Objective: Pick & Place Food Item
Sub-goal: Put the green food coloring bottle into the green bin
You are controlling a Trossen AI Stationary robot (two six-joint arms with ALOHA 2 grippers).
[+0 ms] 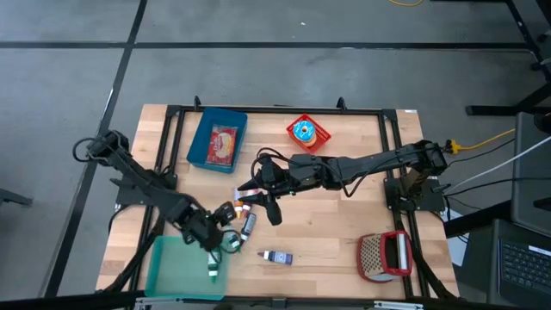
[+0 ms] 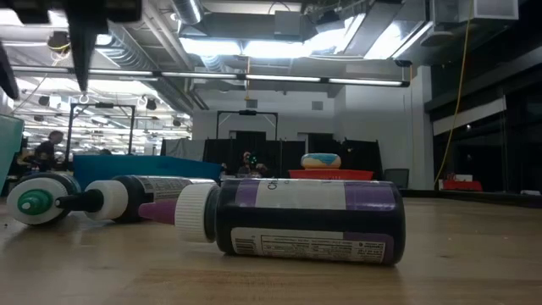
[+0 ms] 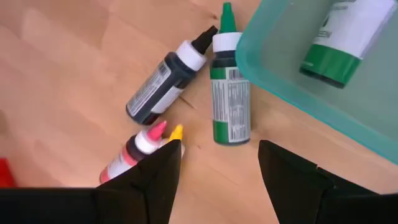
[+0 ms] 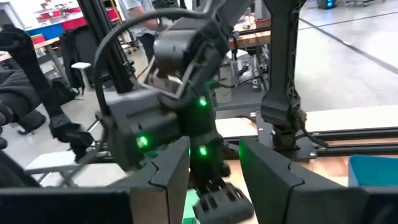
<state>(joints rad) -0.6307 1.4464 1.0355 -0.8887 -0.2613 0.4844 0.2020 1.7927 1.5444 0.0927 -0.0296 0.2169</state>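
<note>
Several small food-colouring bottles lie on their sides on the wooden table: a black one (image 3: 163, 84), a green one (image 3: 229, 99), a pink-tipped one (image 3: 134, 155) and a yellow tip (image 3: 176, 132). A purple-labelled bottle (image 1: 277, 257) lies apart, nearer the front edge. A green-capped white bottle (image 3: 339, 37) lies inside the teal bin (image 1: 176, 271). My left gripper (image 3: 217, 149) hovers open above the cluster, beside the bin's rim, with nothing between its fingers. My right gripper (image 1: 254, 191) stands open, held level and high over the table's middle, holding nothing.
A blue bin (image 1: 217, 140) with a red packet stands at the far left. A red basket with a doughnut (image 1: 307, 132) sits at the far middle, and a red and white basket (image 1: 385, 256) at the near right. Bare wood lies between the purple bottle and that basket.
</note>
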